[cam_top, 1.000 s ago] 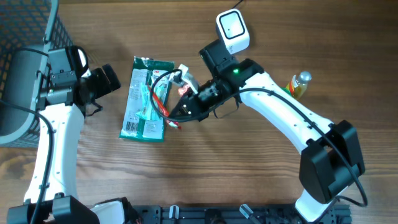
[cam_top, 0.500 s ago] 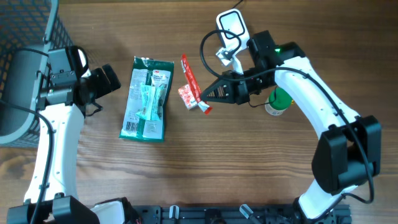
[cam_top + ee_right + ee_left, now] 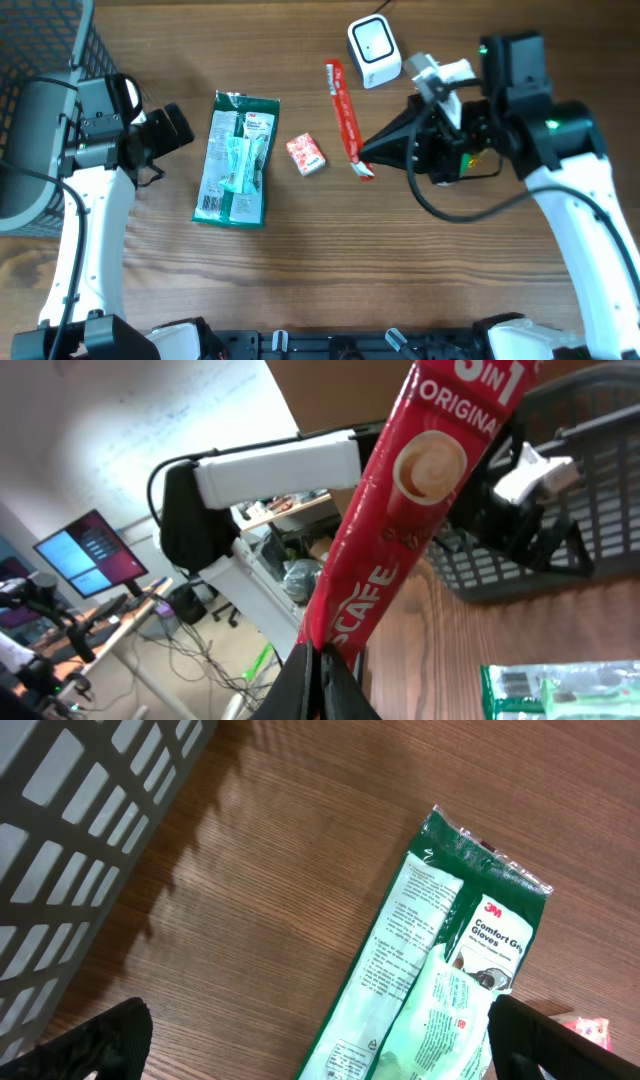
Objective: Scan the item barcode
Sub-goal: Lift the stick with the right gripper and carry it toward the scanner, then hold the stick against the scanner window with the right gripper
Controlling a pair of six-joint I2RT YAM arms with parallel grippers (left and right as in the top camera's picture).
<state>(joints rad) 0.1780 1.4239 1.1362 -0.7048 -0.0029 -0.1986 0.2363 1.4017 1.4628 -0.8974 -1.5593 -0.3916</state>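
Table [image 3: 330, 260] w/ gloves pkt [image 3: 236, 160], red box [image 3: 306, 154]

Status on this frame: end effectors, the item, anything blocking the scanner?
Left end effector open, empty, beside glove packet. Right end effector shut on red coffee stick, held near white scanner. Nothing between stick and scanner.

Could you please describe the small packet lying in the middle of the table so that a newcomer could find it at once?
Start at the big green glove pack on the wooden table; just to its right lies the small packet. It is squarish, red and white, and lies free, unlike the long red coffee stick held by the right end effector.
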